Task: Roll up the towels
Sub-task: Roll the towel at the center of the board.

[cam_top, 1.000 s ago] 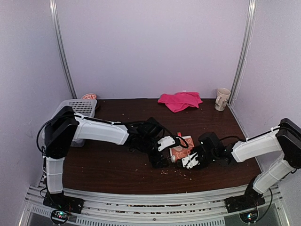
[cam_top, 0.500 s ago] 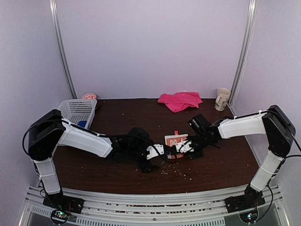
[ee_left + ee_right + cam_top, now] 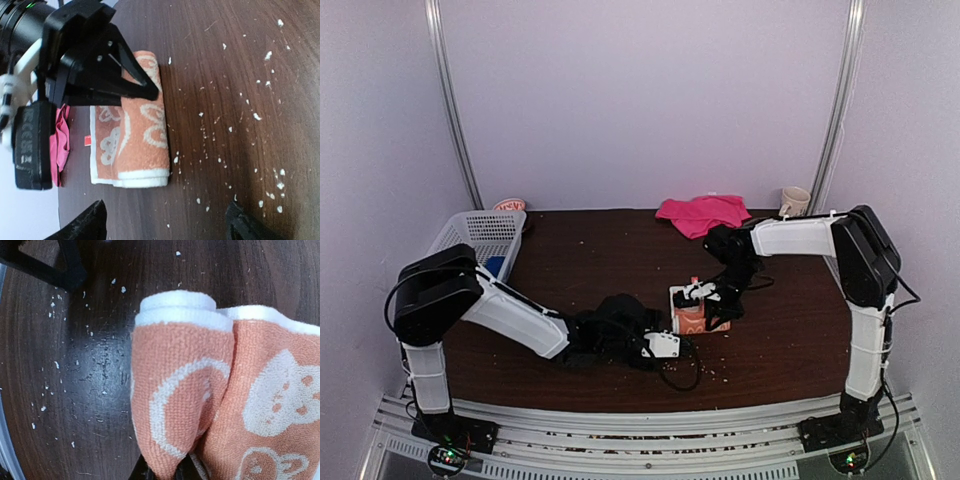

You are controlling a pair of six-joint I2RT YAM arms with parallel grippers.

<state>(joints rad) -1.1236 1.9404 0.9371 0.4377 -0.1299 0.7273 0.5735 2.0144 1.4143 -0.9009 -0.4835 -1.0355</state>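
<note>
a: table point(image 3: 570, 260)?
b: dark wood, walled on three sides. both arms reach in from the near edge. left arm point(image 3: 510, 315) lies low across the front, right arm point(image 3: 800, 237) comes round from the right and bends down toward the middle.

a: basket point(image 3: 480, 232)?
b: white lattice, back left corner.

a: towels?
b: pink towel point(image 3: 703, 213) is crumpled at the back, right of centre, unrolled. orange towel point(image 3: 140, 135) is mid-table, right of centre, well apart from the pink one. it is partly rolled: one tight roll with a flat layer beside it, cream hem at the end.

a: mug point(image 3: 794, 202)?
b: cream, upright, back right corner.

a: tools?
b: left gripper point(image 3: 167, 227) sits near the roll, off its hemmed end, fingers wide apart with bare table between them, touching nothing. right gripper point(image 3: 161, 472) is over the orange towel, fingers pinched together on a fold of the roll.

a: anything smaller?
b: pale crumbs point(image 3: 257, 116) scattered on the wood beside the roll.
</note>
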